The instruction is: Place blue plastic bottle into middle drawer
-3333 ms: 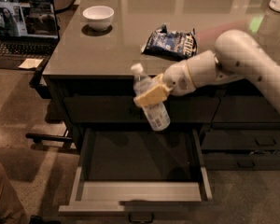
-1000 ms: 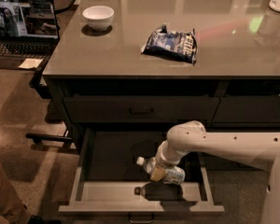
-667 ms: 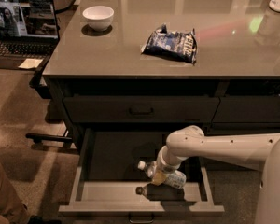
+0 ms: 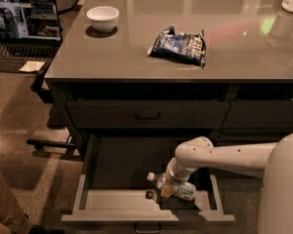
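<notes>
The blue plastic bottle [image 4: 181, 189] lies on its side on the floor of the open middle drawer [image 4: 83, 182], white cap pointing left. My gripper [image 4: 167, 188] reaches down into the drawer from the right, its fingers around the bottle's middle. The white arm [image 4: 224, 155] stretches in from the lower right and hides part of the drawer's right side.
On the counter [image 4: 136, 57] lie a dark blue snack bag [image 4: 178, 45] and a white bowl [image 4: 103, 17]. An open laptop [image 4: 24, 28] sits at the far left. A shut top drawer [image 4: 146, 115] is above the open one. A person's leg [image 4: 5, 204] shows at lower left.
The bottle was carried from in front of the counter edge down into the open drawer. Over the last second it sank lower and now rests on the drawer floor.
</notes>
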Motion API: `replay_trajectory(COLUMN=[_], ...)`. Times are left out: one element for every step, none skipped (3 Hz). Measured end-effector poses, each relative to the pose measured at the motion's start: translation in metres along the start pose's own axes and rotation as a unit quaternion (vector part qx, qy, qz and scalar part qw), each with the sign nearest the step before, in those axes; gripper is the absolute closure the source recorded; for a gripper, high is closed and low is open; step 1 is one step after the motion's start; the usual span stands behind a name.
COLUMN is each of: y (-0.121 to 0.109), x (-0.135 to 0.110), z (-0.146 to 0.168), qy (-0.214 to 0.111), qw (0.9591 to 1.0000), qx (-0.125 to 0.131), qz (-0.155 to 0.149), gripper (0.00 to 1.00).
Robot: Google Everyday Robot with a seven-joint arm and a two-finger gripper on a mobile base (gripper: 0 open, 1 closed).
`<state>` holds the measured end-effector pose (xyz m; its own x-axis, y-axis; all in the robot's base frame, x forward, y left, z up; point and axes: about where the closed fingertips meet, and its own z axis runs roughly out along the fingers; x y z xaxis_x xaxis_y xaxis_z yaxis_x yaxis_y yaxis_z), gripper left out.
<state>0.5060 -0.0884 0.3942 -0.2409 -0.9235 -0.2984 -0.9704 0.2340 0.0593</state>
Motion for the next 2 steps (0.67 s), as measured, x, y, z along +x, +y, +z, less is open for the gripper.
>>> replay_trajectory(y=[-0.0037,-0.0108], x=[0.0083,0.0136], z=[0.0070,0.0026], qy=[-0.005,-0.020], qw=[0.9998,0.9988], qx=[-0.004,0.001], qz=[0.016,0.044], gripper=[0.00,0.00])
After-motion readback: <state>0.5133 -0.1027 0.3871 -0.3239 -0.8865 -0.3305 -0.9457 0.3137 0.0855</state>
